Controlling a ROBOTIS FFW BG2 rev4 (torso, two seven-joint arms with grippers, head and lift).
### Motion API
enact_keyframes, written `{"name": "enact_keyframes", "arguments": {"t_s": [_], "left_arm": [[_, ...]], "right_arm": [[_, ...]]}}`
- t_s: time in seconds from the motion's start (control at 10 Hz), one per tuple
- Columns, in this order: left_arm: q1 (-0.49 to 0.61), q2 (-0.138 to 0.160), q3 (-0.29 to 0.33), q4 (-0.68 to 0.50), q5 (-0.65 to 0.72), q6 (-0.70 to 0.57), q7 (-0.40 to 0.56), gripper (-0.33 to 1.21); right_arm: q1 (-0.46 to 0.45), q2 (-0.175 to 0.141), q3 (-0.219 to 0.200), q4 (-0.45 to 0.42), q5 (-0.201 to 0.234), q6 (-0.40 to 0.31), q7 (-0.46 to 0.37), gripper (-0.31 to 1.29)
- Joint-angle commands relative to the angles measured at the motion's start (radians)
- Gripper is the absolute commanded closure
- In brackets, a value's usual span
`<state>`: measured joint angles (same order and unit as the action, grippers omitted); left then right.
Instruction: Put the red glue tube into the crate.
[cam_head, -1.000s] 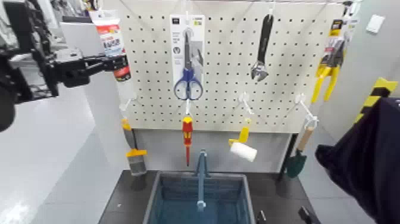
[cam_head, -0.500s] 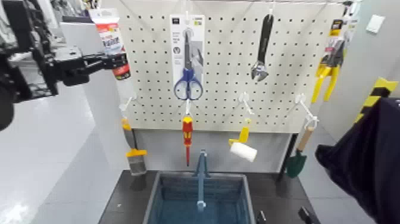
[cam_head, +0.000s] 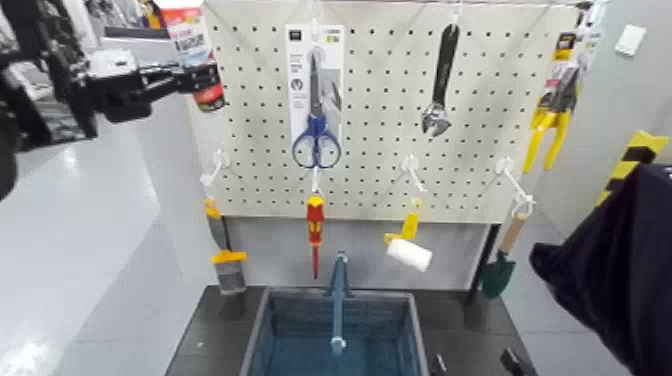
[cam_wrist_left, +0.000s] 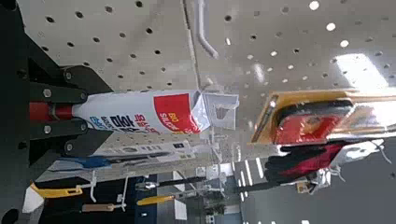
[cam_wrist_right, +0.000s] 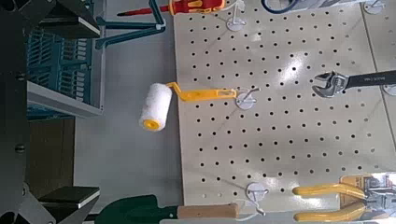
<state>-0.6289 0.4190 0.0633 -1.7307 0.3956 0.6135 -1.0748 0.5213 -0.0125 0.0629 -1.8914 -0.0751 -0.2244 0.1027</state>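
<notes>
The red glue tube (cam_head: 194, 55) stands nearly upright at the upper left corner of the pegboard, well above the table. My left gripper (cam_head: 188, 78) is shut on its lower part, reaching in from the left. Up close, the left wrist view has the tube's red and white label (cam_wrist_left: 149, 114) running out from the left gripper (cam_wrist_left: 79, 119) past an empty peg hook (cam_wrist_left: 207, 42). The crate (cam_head: 262, 330) sits low on the dark table, directly below the board, with its blue handle bar (cam_head: 338, 295) upright. In the right wrist view my right gripper (cam_wrist_right: 65, 107) stands open, facing the board with nothing between its fingers.
On the pegboard (cam_head: 390, 170) hang blue scissors (cam_head: 316, 100), a wrench (cam_head: 440, 80), yellow pliers (cam_head: 552, 110), a red screwdriver (cam_head: 315, 230), a paint roller (cam_head: 408, 250), a trowel (cam_head: 500, 265) and a scraper (cam_head: 226, 255). A dark mass (cam_head: 610, 285) fills the right side.
My left gripper has lifted the glue tube upward along the board's left edge; its top now reaches the head view's upper border. Nothing else moved.
</notes>
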Motion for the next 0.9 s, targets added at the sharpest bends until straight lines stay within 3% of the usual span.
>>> {"name": "enact_keyframes", "arguments": {"t_s": [0.1,0.6,0.9], "left_arm": [[-0.011,-0.008,-0.031,-0.063,0.028,0.008,0.012,1.16],[0.015,-0.034,-0.037,-0.128,0.042,0.031,0.022,1.16],[0.091,-0.078,-0.043,-0.164,0.063,0.058,0.047,1.16]], "right_arm": [[0.000,0.000,0.000,0.000,-0.002,0.002,0.000,0.11],[0.000,-0.001,0.000,0.000,-0.002,0.000,0.000,0.11],[0.000,-0.001,0.002,-0.002,-0.002,-0.001,0.000,0.11]]}}
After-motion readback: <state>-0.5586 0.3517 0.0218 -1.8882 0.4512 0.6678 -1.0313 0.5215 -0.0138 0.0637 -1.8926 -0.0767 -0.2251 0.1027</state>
